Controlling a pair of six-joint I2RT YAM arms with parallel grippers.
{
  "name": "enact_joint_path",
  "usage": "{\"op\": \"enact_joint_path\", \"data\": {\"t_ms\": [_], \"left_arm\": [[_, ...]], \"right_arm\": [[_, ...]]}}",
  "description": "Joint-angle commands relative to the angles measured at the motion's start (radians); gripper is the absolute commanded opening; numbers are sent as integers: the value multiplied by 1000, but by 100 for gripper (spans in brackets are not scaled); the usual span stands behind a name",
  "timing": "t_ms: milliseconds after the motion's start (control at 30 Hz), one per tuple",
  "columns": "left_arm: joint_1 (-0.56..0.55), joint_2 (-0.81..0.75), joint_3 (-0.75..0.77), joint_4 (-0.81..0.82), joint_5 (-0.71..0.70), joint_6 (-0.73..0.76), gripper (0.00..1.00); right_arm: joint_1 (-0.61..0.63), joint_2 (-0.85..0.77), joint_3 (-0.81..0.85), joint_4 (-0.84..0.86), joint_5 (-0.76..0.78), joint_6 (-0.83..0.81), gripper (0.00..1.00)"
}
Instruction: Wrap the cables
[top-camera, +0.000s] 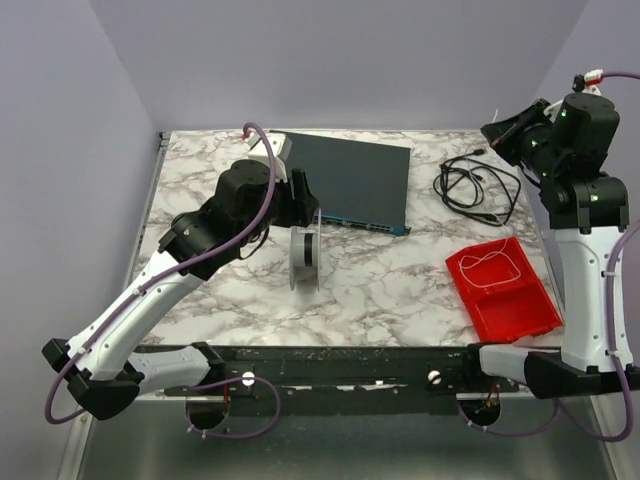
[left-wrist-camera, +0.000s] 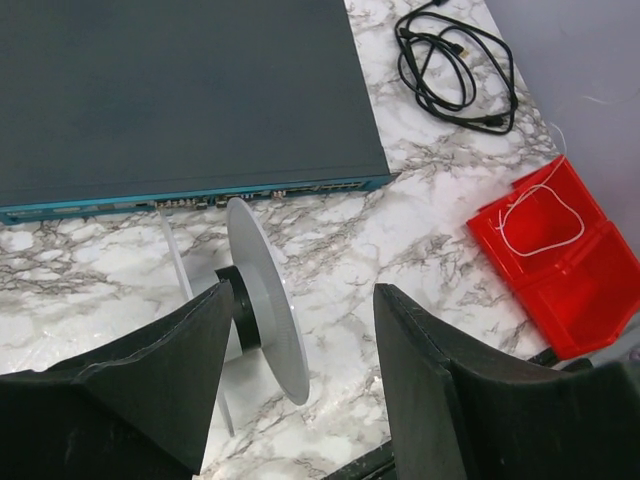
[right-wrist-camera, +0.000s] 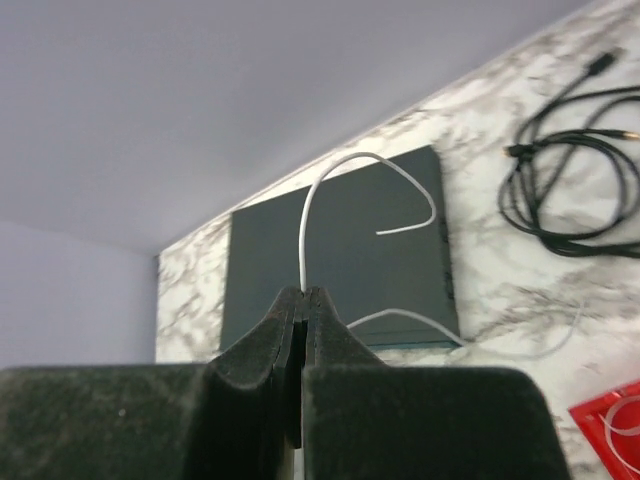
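The thin white wire has one end nipped in the clenched right pincer, held high, presumably ready for feeding onto the grey flanged plastic spool. The rest of the wire lies looped in the red plastic tray, well to the spool's right. The spool stands on edge on the marble-patterned bench. The released left pincer hovers above the spool. No legible markings appear.

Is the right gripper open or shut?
Shut on the white wire: the right gripper has its jaws pressed together, the wire rising from between them.
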Motion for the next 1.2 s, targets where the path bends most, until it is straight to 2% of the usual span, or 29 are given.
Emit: {"op": "enact_joint_path", "data": {"t_ms": [0, 200, 267, 400, 500, 633, 1167], "left_arm": [[15, 10, 55, -14, 61, 6, 60], [32, 66, 138, -10, 172, 117, 61], [37, 105, 180, -18, 235, 158, 60], [40, 170, 234, -23, 324, 205, 55], [39, 197, 241, -12, 348, 228, 55], [41, 233, 249, -17, 355, 259, 55], [51, 265, 211, -6, 261, 273, 49]], "right_arm": [[-7, 34, 44, 68, -354, -35, 1], [-3, 37, -78, 267, -745, 4, 1], [18, 53, -99, 298, -816, 10, 1], [131, 87, -110, 307, -808, -16, 1], [228, 111, -121, 326, -781, -18, 1], [294, 123, -170, 416, -839, 21, 1], [359, 117, -213, 445, -893, 11, 1]]}}
